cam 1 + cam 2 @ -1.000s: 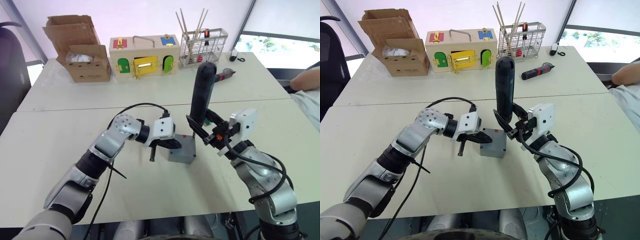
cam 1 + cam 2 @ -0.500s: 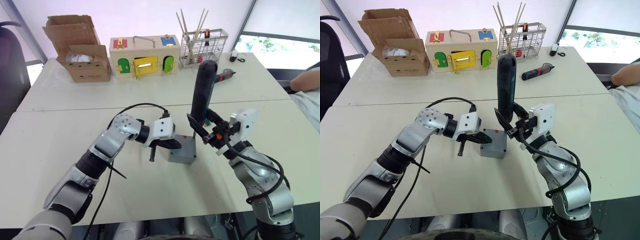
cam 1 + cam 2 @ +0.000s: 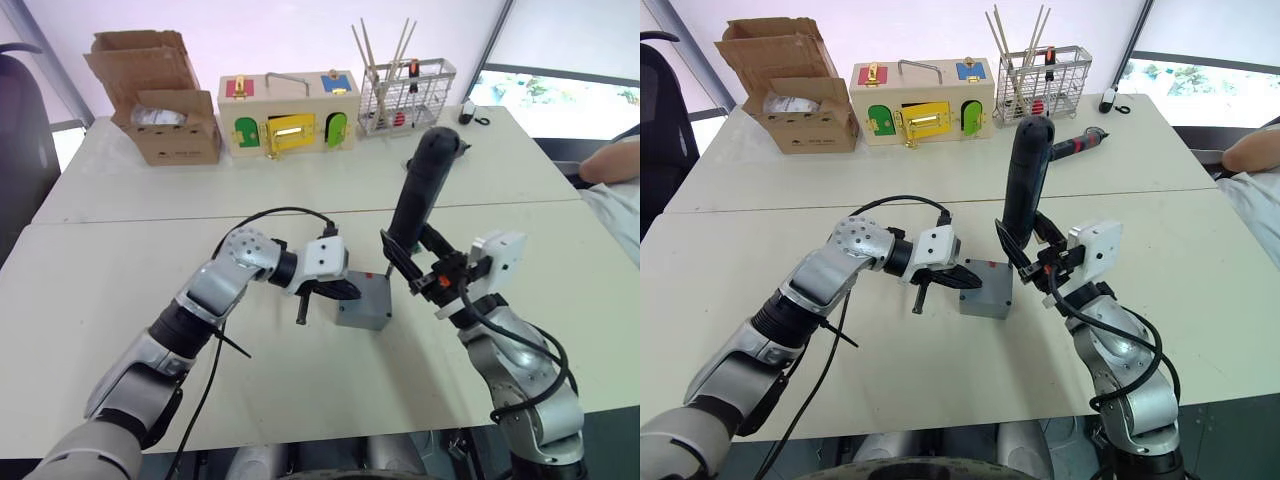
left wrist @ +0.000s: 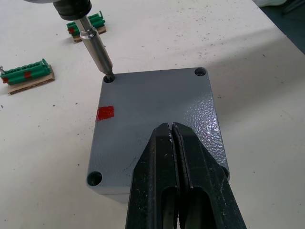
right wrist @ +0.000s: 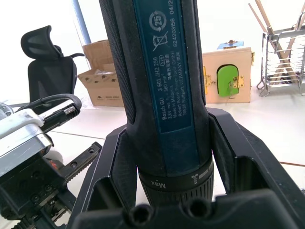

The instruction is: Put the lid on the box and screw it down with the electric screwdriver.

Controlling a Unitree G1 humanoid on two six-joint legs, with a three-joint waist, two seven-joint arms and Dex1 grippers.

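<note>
The electric screwdriver (image 3: 418,197), clamped in the right fingers (image 5: 228,157), has tilted rightward; left fingers (image 4: 178,176) closed, empty.

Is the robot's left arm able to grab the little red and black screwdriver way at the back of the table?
Probably not as things stand. The left gripper presses shut fingers on the lid, and the red-and-black screwdriver lies far back on the right, beyond the electric screwdriver held by the right gripper.

You have the grey lid (image 4: 157,114) seated on the box (image 3: 364,304), red mark on top, screw holes at its corners. Your dark blue screwdriver (image 3: 416,198) stands nearly upright, top tilted right, its bit in one corner hole.
</note>
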